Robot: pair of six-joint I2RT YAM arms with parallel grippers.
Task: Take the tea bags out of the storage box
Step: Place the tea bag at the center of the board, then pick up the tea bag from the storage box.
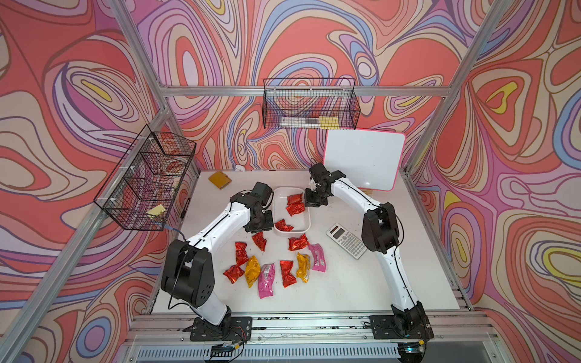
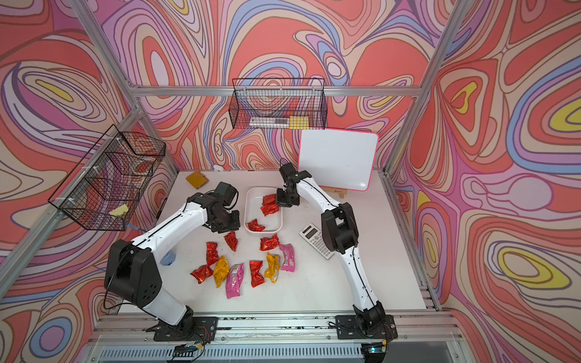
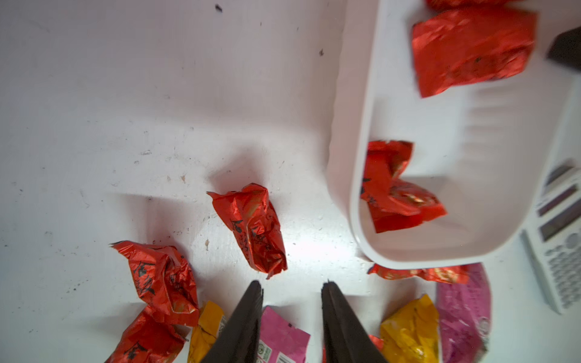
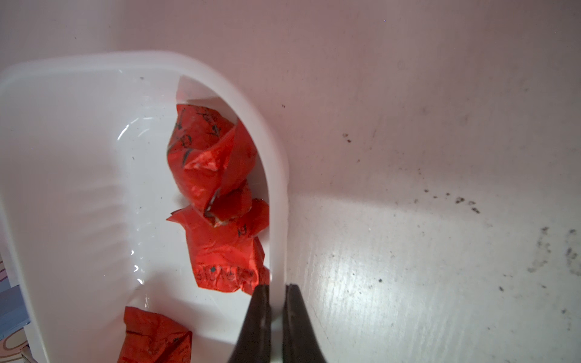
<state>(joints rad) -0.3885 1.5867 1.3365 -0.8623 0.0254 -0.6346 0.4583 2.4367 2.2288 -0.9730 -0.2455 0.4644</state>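
the storage box (image 1: pixel 300 220) is sitting toward the middle of the table (image 1: pixel 345 283), nearer its far edge, with three red tea bags (image 1: pixel 295 209) lying inside it. two are overlapping against the wall on the right arm's side and one is lying at the near end. the right gripper (image 4: pixel 277 287) is pinching that wall, one finger inside the box and one outside, the white rim showing between the nearly closed tips. the left gripper (image 3: pixel 292 284) is hovering spread just off the box's near left corner, with nothing between its fingers. a crumpled red sachet (image 3: pixel 251 229) is lying on the table right ahead of the tips, clear of them. the remaining tea bags are lying loose on the table between the box and the near edge — more red ones, two orange-yellow sachets (image 1: pixel 252 270) and two pink sachets (image 1: pixel 266 279). a calculator (image 1: pixel 346 240) is resting near the box's near right corner, and a mustard pad (image 1: pixel 220 180) is sitting by the far left corner of the table.
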